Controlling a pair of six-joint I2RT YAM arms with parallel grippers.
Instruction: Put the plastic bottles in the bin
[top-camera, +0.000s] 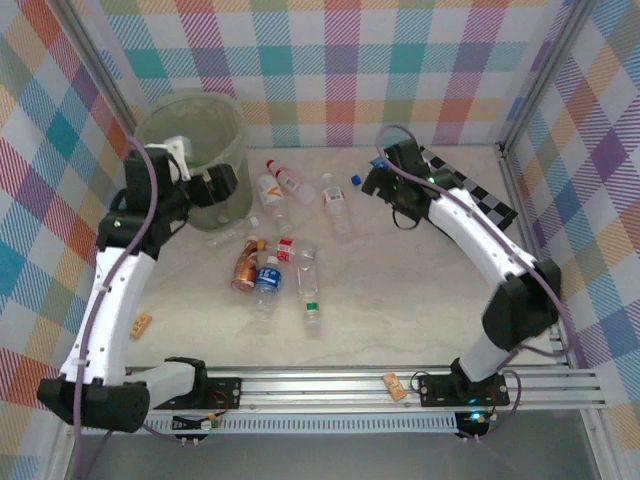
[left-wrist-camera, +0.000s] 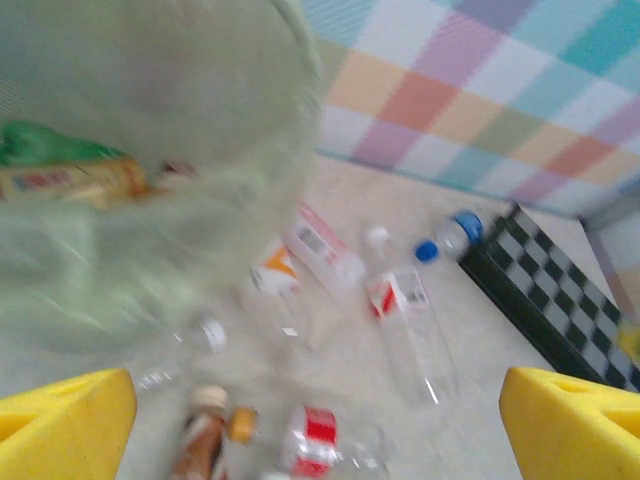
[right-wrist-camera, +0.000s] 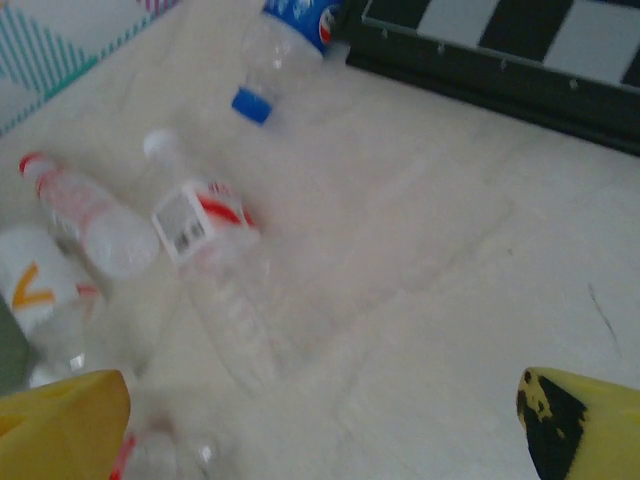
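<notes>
Right wrist: red-labelled bottle lies diagonally (cap upper-left).

We see the pale-green bin upper left — a yellow-labelled bottle visible through its wall — and the left gripper spread wide over clear bottles beside a checkerboard.

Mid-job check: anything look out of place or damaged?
Nothing looks spilled or broken. Plastic bottles lie scattered on their sides beside the upright bin. One small tan object sits on the front rail, off the tabletop; unidentifiable.
</notes>
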